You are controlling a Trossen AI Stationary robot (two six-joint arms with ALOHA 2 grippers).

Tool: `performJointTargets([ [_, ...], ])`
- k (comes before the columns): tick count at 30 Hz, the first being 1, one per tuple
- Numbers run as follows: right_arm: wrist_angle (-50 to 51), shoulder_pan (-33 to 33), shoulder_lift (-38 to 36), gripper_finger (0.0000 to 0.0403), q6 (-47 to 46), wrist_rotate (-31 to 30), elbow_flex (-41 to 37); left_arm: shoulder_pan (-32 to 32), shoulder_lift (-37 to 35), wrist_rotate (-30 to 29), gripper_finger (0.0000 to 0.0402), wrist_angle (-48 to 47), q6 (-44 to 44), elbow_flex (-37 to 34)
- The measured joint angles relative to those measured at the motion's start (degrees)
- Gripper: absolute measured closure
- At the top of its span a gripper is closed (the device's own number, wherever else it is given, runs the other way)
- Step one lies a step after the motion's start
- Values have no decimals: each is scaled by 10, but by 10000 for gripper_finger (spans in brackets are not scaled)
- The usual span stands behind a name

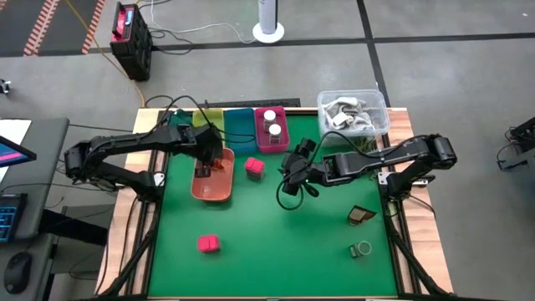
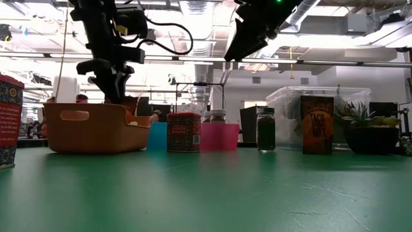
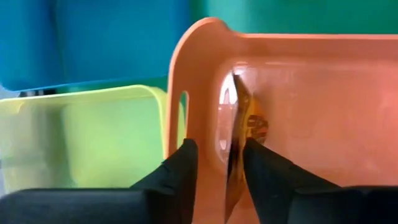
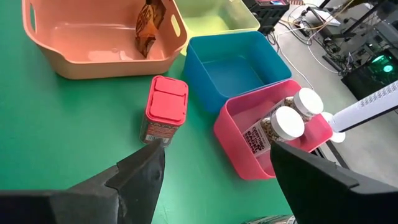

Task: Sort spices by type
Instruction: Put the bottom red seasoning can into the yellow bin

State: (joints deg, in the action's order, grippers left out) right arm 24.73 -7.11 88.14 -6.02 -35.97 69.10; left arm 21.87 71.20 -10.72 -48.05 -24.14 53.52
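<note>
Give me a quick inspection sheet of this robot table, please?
Surface: green mat on a wood-edged table.
Job's things: two white-capped jars in the magenta tray; brown packet in the salmon tray; pink boxes, another brown packet and a green jar loose on the mat.
Clutter: clear tub of whitish things; teal tray and yellow tray, both empty.
Grippers: left claw over the salmon tray, packet between its fingers; right claw open above the mat.
Cables: black leads on the floor.
Surroundings: grey floor, white post.
</note>
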Motion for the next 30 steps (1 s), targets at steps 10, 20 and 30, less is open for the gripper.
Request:
performJointTargets([
  [10, -1, 0, 0, 81, 0, 0, 0, -16, 0, -5, 224, -2, 3, 29],
  [20, 20, 0, 0, 81, -15, 0, 0, -74, 0, 39, 220, -52, 77, 137],
  [30, 52, 0, 0, 81, -37, 0, 0, -388, 2, 84, 220, -52, 340, 143],
])
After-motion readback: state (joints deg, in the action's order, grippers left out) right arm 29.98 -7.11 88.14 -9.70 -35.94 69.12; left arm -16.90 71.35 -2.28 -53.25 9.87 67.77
